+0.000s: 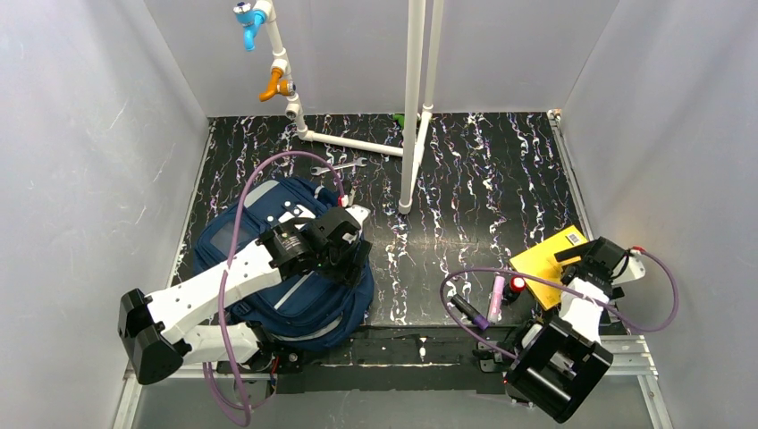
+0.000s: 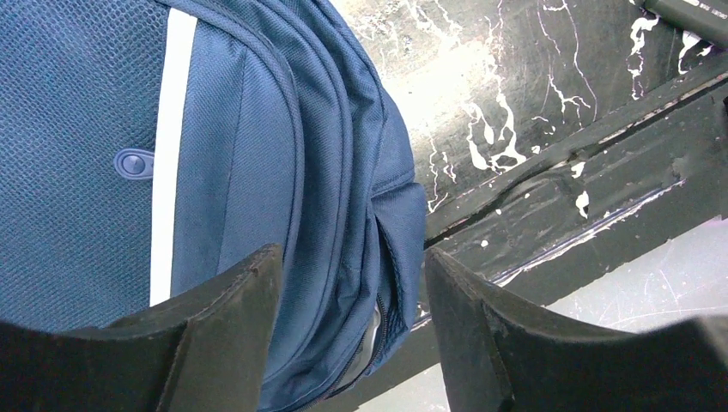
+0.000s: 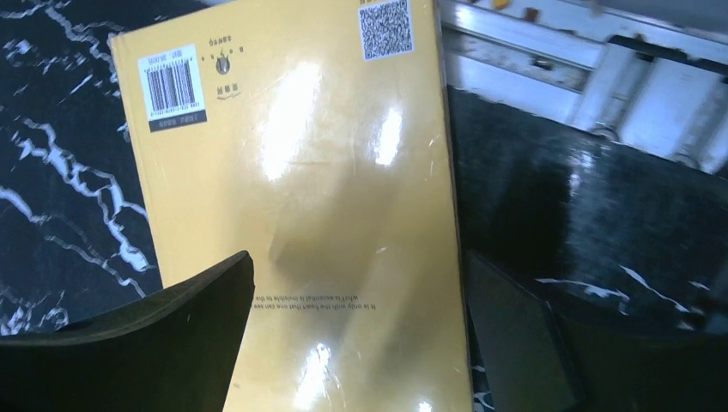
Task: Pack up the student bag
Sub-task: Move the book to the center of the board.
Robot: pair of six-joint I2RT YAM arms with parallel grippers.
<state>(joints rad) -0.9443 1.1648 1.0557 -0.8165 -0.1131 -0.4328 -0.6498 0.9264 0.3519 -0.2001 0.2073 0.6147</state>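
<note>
Left wrist shows my left gripper part-open astride the bag, which lies at the table's left, holding nothing; right gripper gapes empty over the book, so I'd judge grasping it comes next.

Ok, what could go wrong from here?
1. The yellow book lies flat and glossy under the open right pincer. A pinch may only slide it rather than lift it.
2. The open left pincer straddles the side seam of the student bag. Closing there could bunch the fabric and drag the bag.
</note>
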